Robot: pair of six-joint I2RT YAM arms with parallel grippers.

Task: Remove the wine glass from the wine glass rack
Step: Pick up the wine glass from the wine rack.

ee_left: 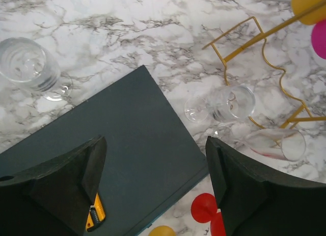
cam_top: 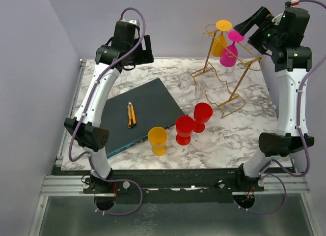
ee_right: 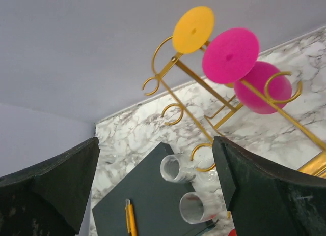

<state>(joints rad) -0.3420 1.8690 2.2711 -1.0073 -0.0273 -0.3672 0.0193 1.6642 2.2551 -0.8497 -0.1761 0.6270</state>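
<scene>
The gold wire wine glass rack [cam_top: 224, 76] stands at the back right of the marble table. Two wine glasses hang upside down on it: an orange one [cam_top: 219, 41] and a pink one [cam_top: 229, 56]. My right gripper [cam_top: 243, 26] is open and empty, just right of the pink glass's base and apart from it. In the right wrist view the rack [ee_right: 189, 76] shows, with the orange base [ee_right: 193, 29], the pink base [ee_right: 230, 55] and my open gripper [ee_right: 156, 147]. My left gripper [cam_top: 148, 50] is open and empty, high at the back left; it also shows in the left wrist view [ee_left: 155, 144].
A dark mat [cam_top: 137, 114] holds a yellow utility knife [cam_top: 131, 115]. Two clear glasses [cam_top: 186, 84] stand beside the rack's feet. Two red glasses [cam_top: 202, 115] and a yellow one [cam_top: 158, 140] stand near the front. Another clear glass [ee_left: 28, 65] stands at the back left.
</scene>
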